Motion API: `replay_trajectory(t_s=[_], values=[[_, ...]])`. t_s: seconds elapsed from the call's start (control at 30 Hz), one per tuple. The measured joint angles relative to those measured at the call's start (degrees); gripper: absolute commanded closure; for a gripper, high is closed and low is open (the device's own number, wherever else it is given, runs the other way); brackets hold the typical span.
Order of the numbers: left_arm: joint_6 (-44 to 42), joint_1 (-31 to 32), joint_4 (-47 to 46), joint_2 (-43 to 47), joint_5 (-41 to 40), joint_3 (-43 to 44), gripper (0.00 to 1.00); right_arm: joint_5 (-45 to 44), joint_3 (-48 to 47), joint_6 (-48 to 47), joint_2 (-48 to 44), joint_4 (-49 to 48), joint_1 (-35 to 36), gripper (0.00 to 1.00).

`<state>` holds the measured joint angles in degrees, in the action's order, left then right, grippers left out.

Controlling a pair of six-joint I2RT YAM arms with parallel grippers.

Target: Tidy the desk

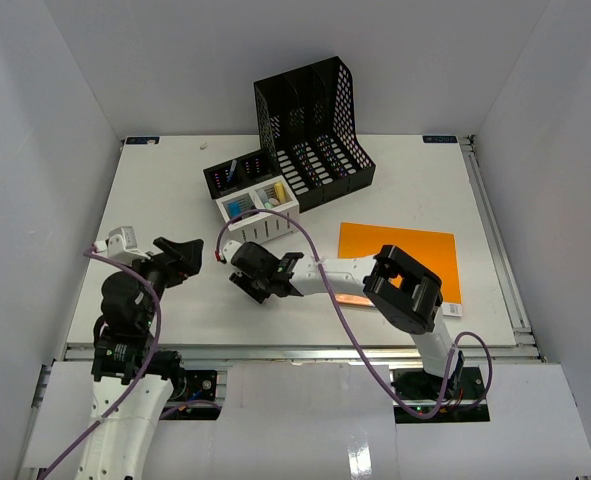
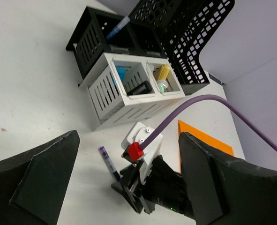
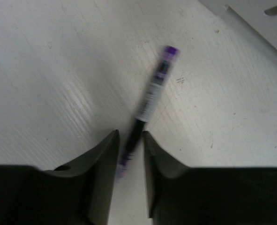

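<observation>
The white desk (image 1: 155, 200) holds everything. A pen with a purple cap (image 3: 150, 96) lies slanted on it, its lower end between the fingers of my right gripper (image 3: 130, 161). The fingers stand narrowly apart on either side of the pen and small gaps show; the pen is blurred. The left wrist view shows the same pen (image 2: 108, 161) sticking out up-left from the right gripper (image 2: 129, 187). In the top view the right gripper (image 1: 260, 275) is at mid-desk. My left gripper (image 1: 180, 255) hovers just to its left, wide open and empty.
A white slotted organizer (image 1: 260, 210) with small items stands behind the grippers, with a black pen box (image 1: 237, 177) behind it. A black mesh file holder (image 1: 310, 125) is at the back. An orange folder (image 1: 400, 258) lies flat at the right. A purple cable (image 1: 320, 290) loops over the right arm.
</observation>
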<state>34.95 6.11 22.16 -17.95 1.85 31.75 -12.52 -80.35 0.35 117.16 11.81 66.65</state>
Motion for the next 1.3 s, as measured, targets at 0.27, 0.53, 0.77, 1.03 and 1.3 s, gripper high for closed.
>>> replay_trajectory(t_s=[0.27, 0.53, 0.77, 1.03, 1.3], values=[[14.4, 0.0, 7.0, 0.1, 1.3, -3.3, 0.1, 3.0, 3.2, -1.2, -1.4, -3.2, -0.2, 0.92], [26.2, 0.0, 6.2, -0.9, 7.1, -11.7, 0.31, 12.3, 10.2, -3.7, -7.3, -2.6, -3.9, 0.92], [35.4, 0.0, -7.0, -9.9, 16.5, -24.4, 0.34, 22.2, 12.1, -5.4, -13.1, -2.2, -8.2, 0.92], [39.9, 0.0, -23.0, -20.2, 22.4, -26.0, 0.33, 28.9, 11.8, -5.7, -14.2, -2.4, -7.1, 0.92], [42.3, 0.0, -30.9, -23.3, 25.5, -27.9, 0.61, 31.6, 6.6, -5.1, -10.7, -1.3, -6.1, 0.92]])
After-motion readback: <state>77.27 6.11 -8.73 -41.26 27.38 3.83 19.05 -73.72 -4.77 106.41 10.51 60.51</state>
